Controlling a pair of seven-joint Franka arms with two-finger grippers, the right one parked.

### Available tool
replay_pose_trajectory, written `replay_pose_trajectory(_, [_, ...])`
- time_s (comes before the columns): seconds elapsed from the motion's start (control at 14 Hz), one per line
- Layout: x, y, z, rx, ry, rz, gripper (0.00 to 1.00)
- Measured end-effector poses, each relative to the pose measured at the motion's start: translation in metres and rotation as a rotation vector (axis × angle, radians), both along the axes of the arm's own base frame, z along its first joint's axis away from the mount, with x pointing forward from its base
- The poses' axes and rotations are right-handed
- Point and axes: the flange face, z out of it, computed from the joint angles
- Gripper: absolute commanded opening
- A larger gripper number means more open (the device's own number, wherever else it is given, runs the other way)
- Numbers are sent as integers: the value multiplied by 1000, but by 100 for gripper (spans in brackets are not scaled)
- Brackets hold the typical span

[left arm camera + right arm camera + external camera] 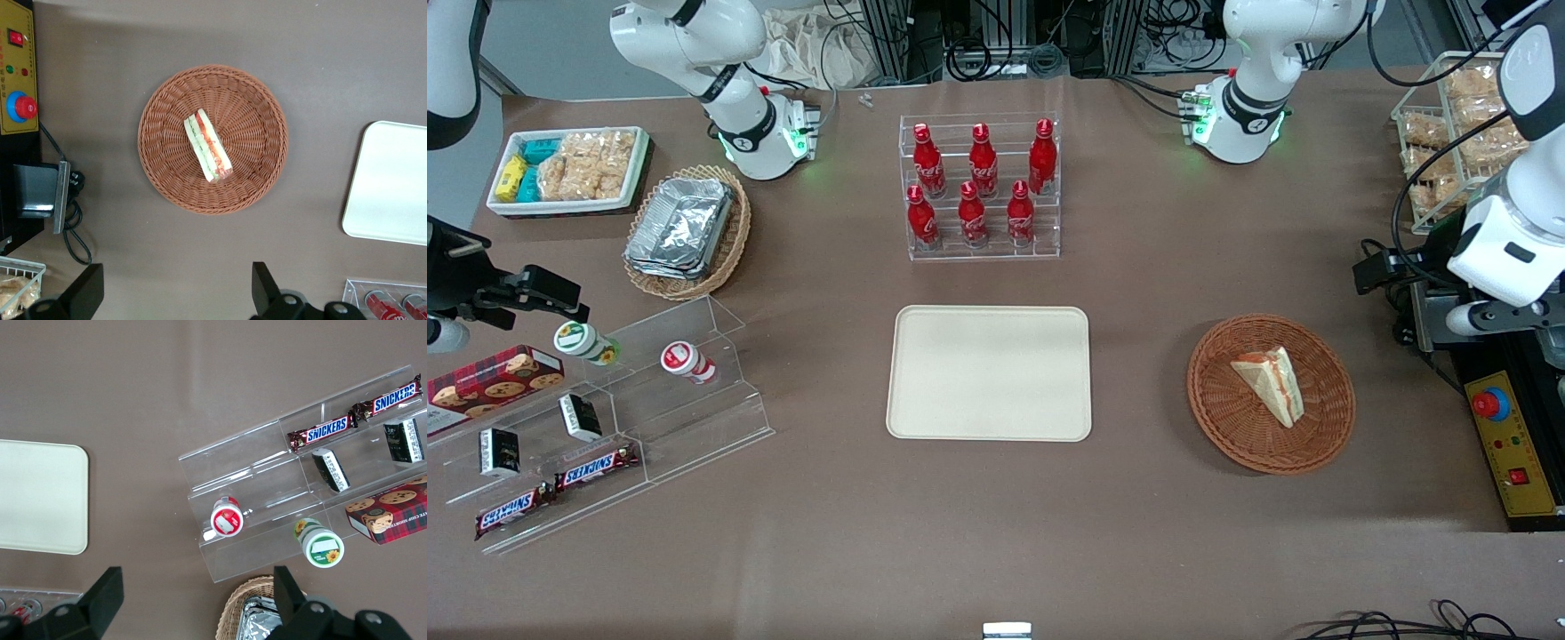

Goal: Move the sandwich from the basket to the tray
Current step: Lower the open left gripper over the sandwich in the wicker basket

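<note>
I'm hovering the pincer [177,293] wide open, high above the basket [260,180]. I'm worrying the wrapped sandwich [208,146] slips, missing the tray [393,187].

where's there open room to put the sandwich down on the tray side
The tray is wholly bare. Bare tabletop also lies between it and the basket, which holds the sandwich. The gripper hangs above the basket, fingers open. Crowded: bottle rack and snack stand.

Sandwich [1270,384] in basket [1227,427] — pincer [177,293] above
</note>
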Motion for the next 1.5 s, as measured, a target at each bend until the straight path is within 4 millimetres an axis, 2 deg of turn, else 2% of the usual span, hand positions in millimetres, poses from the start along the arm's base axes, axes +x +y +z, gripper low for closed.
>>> replay_pose_trajectory(0.36, [8, 1, -2, 18, -2, -4, 99])
replay_pose_trajectory(0.5, [13, 3, -11, 41, 9, 3, 99])
replay_pose_trajectory(0.71, [23, 1, -33, 65, 20, 135, 99])
replay_pose_trajectory(1.07, [35, -3, -106, 86, 35, 344, 99])
replay_pose_trajectory(1.5, [31, -7, -204, 61, -21, 517, 99])
